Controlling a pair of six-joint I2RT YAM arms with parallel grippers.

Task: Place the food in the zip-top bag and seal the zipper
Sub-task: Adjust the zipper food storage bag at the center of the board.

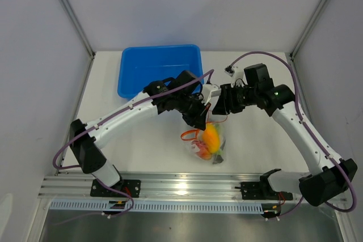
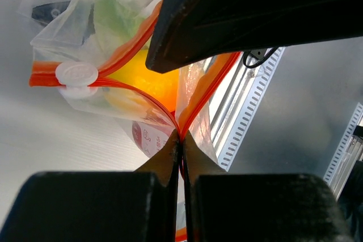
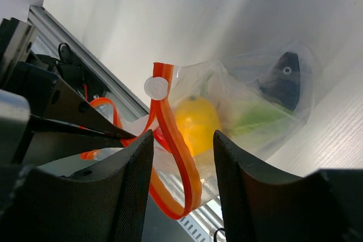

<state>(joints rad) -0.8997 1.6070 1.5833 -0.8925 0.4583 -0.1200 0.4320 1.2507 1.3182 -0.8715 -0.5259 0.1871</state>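
Up close, unlike overhead, left tool (image 2: 180, 139) pinches the zipper (image 2: 44, 75); right tool (image 3: 182, 138) gapes.

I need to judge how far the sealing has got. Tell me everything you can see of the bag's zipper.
The thin red-orange plastic zipper strip runs along the clear crinkly bag's mouth and carries a round white slider near one end. Beyond the slider its two tracks part, so the mouth gapes. The left gripper is shut on the strip; the open right gripper straddles its loop.
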